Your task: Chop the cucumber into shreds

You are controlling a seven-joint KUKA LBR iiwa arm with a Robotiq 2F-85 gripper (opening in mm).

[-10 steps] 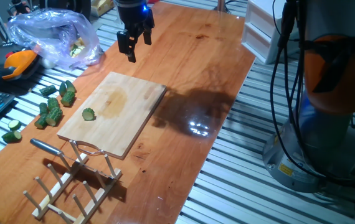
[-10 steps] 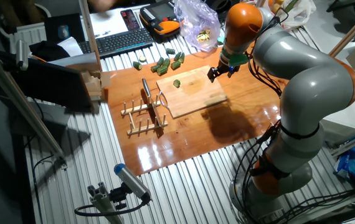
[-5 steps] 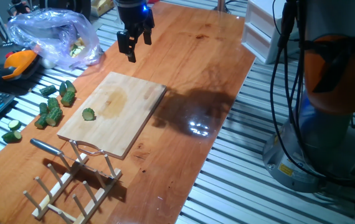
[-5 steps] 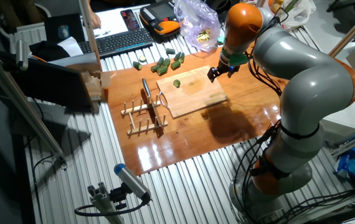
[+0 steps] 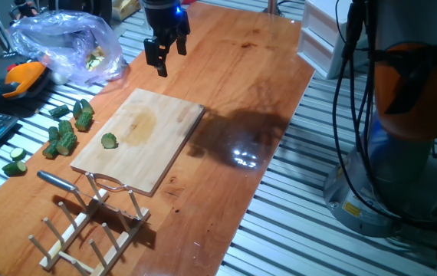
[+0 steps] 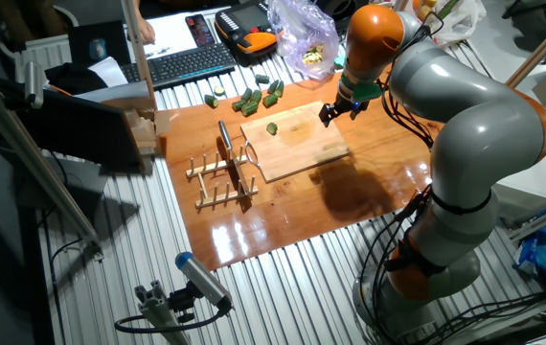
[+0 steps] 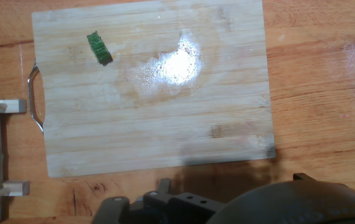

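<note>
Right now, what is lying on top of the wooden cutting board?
Only the cucumber, one small slice near the board's handle end, lies on the wooden cutting board, beside a damp stain. The gripper hangs beyond the far edge. Nothing covers the board.

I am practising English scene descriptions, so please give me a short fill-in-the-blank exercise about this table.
1. The small round green cucumber slice lies on the ____ cutting board.
2. The black two-finger end effector hangs above the table and holds ____.
3. The metal knife rests on the wooden ____.
4. The heap of dark green cucumber chunks lies ____ the board.

Missing words: wooden; nothing; rack; beside
</note>
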